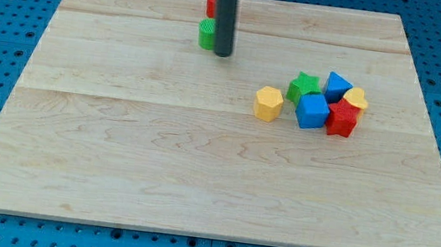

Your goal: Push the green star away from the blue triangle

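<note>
The green star [302, 86] lies right of the board's centre, touching the blue triangle [337, 86] on its right. A blue cube [312, 111] sits just below them. My tip [223, 54] rests on the board near the view's top, well to the upper left of the green star. It stands right beside a green block [206, 34], which the rod partly hides.
A yellow hexagon block [268, 103] lies left of the cluster. A red block [342, 119] and a yellow block [357, 98] sit at the cluster's right. A red block [211, 3] shows behind the rod at the top. The wooden board [114, 169] lies on a blue pegboard.
</note>
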